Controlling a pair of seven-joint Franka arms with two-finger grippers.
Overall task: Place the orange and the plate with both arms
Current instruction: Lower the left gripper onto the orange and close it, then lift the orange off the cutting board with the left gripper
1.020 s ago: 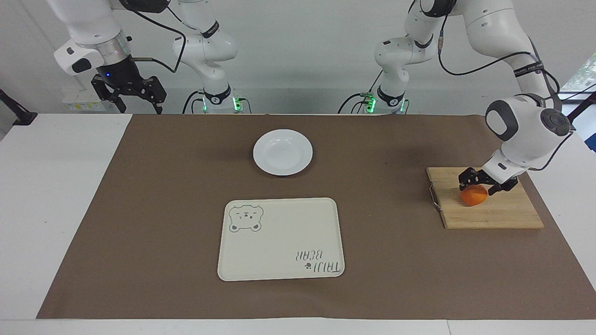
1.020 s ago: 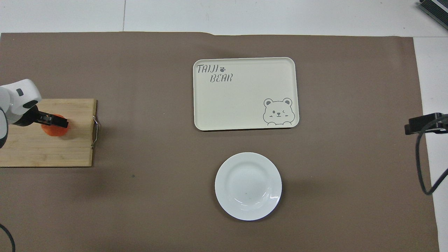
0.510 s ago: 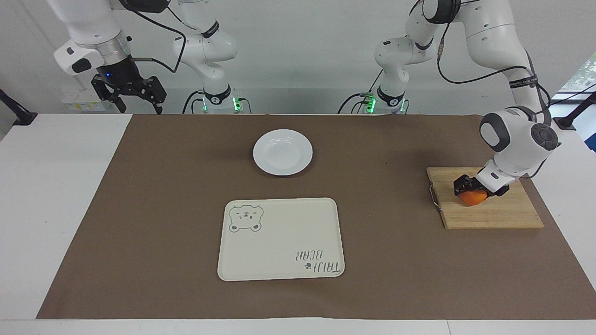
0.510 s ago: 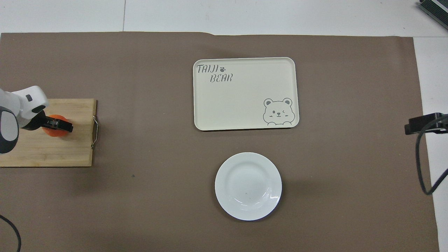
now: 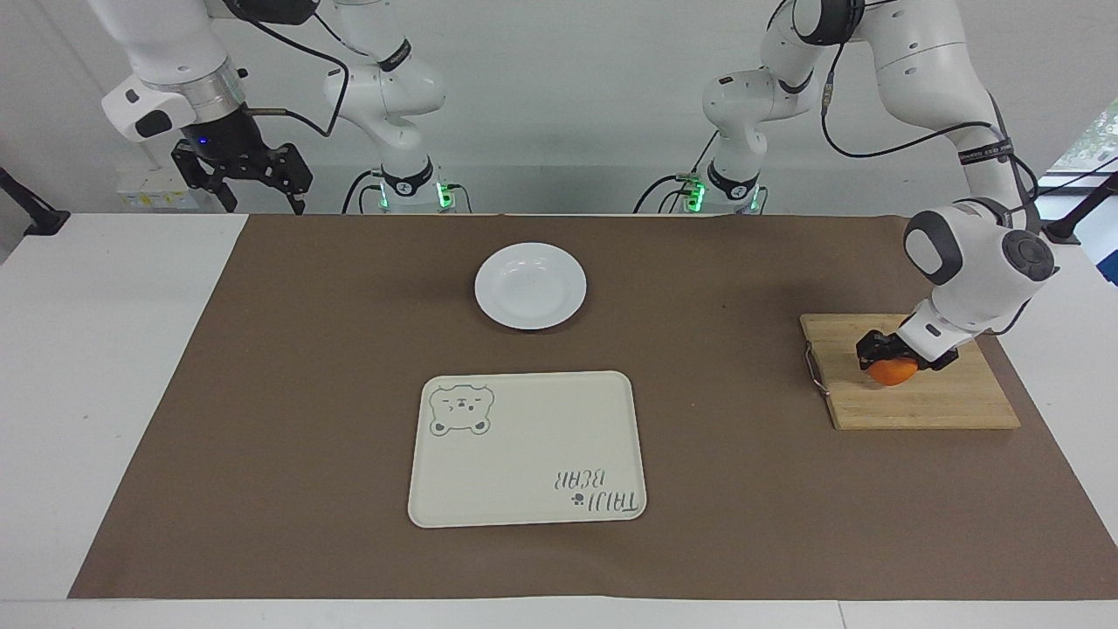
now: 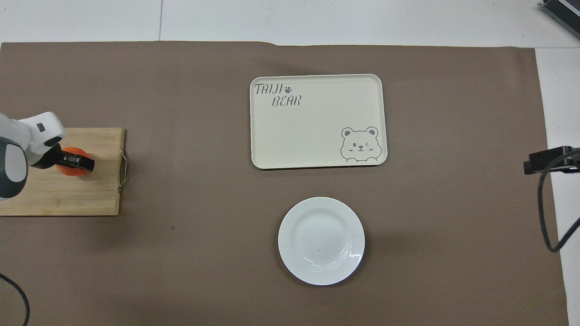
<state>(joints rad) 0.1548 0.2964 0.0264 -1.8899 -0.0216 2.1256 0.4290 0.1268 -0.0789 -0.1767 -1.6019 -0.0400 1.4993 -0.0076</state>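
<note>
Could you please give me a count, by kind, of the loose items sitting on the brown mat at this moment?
Fruit: 1, the orange, on the board with the left gripper shut on it.
Dishes: 1, the plate.
Trays: 1, the cream bear tray.
Boards: 1, the wooden cutting board.
Total: 4.

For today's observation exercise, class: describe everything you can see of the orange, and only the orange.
The orange is a small, round, slightly flattened fruit with smooth, bright orange skin. It sits on the wooden cutting board at the left arm's end of the table. The left gripper has come down onto it from above and is shut on it, its black fingers covering the fruit's top, so only the lower part shows. It has not yet been lifted off the board.
</note>
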